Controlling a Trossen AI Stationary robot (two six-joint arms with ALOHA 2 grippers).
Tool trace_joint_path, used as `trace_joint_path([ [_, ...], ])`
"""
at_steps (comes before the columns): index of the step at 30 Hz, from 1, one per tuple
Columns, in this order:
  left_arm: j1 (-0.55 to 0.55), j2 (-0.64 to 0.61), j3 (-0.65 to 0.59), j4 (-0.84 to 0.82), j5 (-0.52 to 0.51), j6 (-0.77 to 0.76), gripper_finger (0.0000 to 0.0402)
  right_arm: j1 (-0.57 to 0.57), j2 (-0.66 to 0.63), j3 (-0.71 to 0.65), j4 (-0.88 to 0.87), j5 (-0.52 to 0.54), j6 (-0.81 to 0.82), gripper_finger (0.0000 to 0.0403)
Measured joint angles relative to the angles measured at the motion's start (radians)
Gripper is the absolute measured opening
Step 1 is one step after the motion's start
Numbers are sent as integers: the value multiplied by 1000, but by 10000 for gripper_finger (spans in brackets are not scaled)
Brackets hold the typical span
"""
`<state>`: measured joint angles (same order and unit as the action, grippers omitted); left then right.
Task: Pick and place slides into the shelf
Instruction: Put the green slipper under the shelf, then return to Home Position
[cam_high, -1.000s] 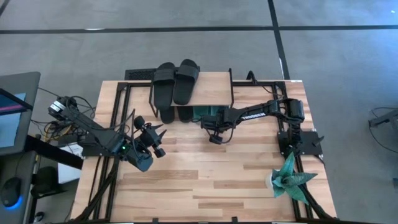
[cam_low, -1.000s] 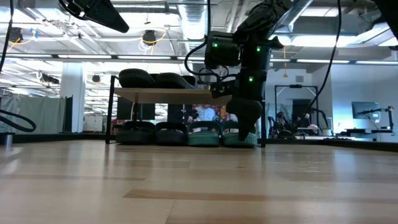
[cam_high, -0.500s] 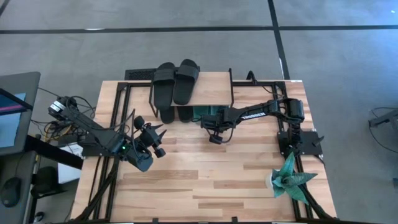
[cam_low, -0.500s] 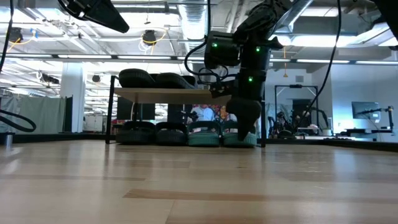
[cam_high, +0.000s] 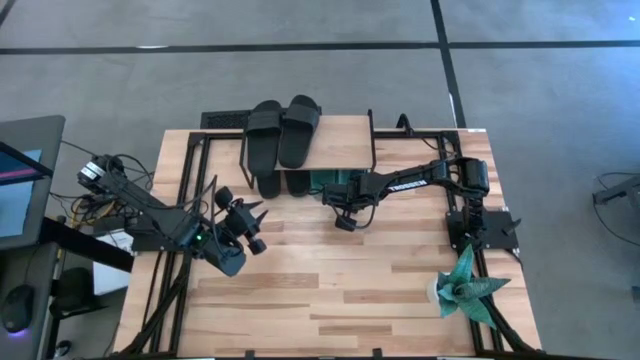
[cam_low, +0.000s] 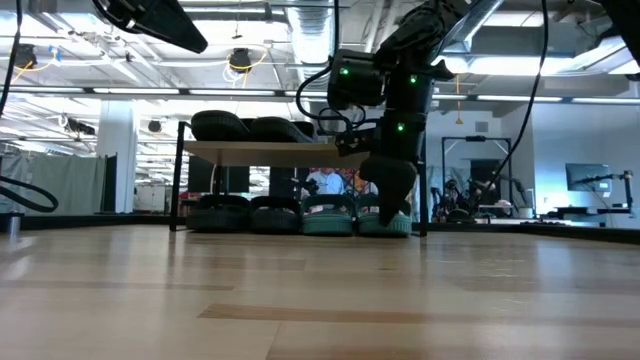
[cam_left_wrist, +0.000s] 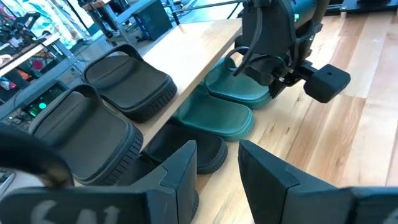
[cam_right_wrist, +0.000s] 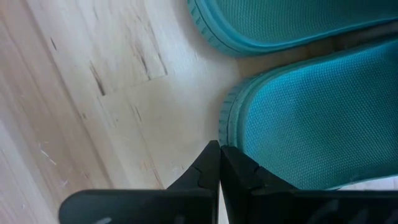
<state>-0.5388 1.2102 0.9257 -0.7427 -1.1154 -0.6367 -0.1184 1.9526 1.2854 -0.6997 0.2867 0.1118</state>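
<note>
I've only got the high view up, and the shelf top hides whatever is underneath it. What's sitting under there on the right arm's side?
Observer: The left wrist view shows two teal slides side by side on the table under the shelf.
Operator: Is the right gripper holding one?
Observer: No. In the right wrist view the right gripper is shut and empty, with its tips right at the rim of one of the teal slides.
Operator: And the left one?
Observer: The left gripper is open and empty, facing the shelf from farther back.
</note>
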Motion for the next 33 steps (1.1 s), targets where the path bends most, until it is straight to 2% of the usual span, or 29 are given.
trace_joint_path([
  [12, -13, 0, 0, 0, 12, -27, 109, -1, 0, 0, 6, 1, 10, 0],
  [20, -13, 0, 0, 0, 21, -35, 109, 21, 0, 0, 79, 2, -22, 0],
  [33, -13, 0, 0, 0, 38, -41, 109, 44, -1, 1, 48, 24, -8, 0],
])
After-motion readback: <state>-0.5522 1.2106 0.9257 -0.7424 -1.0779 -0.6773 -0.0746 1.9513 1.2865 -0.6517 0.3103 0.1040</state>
